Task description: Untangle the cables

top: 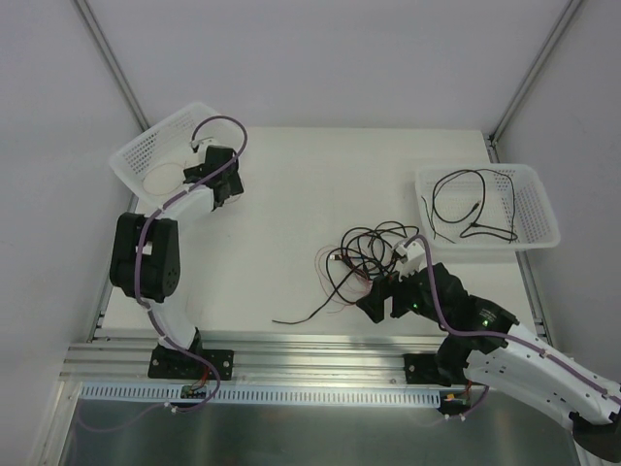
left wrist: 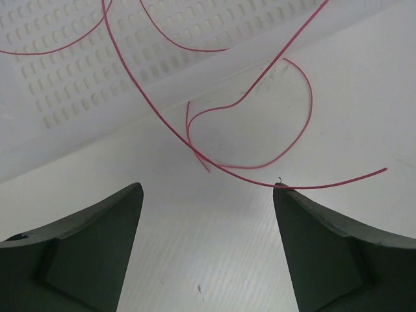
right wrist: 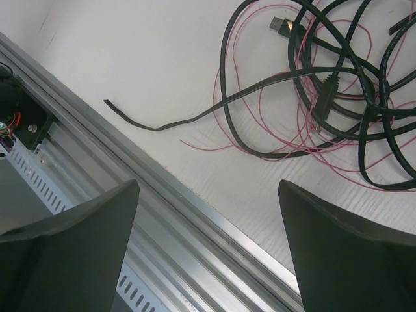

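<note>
A tangle of black and thin red cables (top: 361, 254) lies mid-table, with one black end trailing toward the front (top: 291, 318). In the right wrist view the tangle (right wrist: 325, 97) fills the upper right, with a USB plug (right wrist: 281, 26) and a loose black end (right wrist: 110, 104). My right gripper (top: 374, 303) (right wrist: 208, 185) is open and empty, over the table's front edge just near of the tangle. My left gripper (top: 228, 191) (left wrist: 207, 188) is open beside the left basket. A thin red wire (left wrist: 214, 162) hangs out of that basket onto the table and passes the right fingertip (left wrist: 281, 190).
A white perforated basket (top: 146, 146) stands at the back left; its wall shows in the left wrist view (left wrist: 78, 71). A second white basket (top: 539, 209) at the right holds black cables (top: 471, 209). An aluminium rail (right wrist: 162, 214) runs along the table's front edge.
</note>
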Motion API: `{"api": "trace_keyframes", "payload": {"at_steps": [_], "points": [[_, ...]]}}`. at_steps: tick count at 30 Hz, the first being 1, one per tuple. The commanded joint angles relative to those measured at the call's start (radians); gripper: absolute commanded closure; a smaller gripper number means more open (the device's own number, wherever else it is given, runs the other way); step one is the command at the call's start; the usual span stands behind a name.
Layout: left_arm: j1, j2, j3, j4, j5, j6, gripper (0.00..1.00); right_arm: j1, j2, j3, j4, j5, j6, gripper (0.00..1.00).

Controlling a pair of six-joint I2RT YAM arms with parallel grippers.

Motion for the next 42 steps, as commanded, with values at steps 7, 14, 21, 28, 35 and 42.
{"api": "trace_keyframes", "payload": {"at_steps": [7,14,21,28,35,42], "points": [[0.001,0.104,0.093,0.208,-0.074,0.055,0.25,0.004,0.003,0.001,0.024,0.016,0.011,0.07],[0.001,0.147,0.139,0.22,-0.094,0.165,0.36,0.006,-0.004,0.007,0.014,0.025,0.0,0.07],[-0.002,0.19,0.156,0.219,-0.141,0.305,0.41,0.006,0.0,0.004,0.023,0.024,-0.005,0.07],[-0.008,0.243,0.168,0.222,-0.206,0.34,0.53,0.004,-0.003,0.003,0.02,0.027,-0.003,0.07],[-0.011,0.289,0.183,0.25,-0.25,0.376,0.56,0.004,-0.001,-0.004,0.027,0.03,0.0,0.07],[-0.013,0.321,0.186,0.283,-0.279,0.386,0.64,0.004,-0.011,-0.013,0.026,0.034,0.002,0.07]]}}
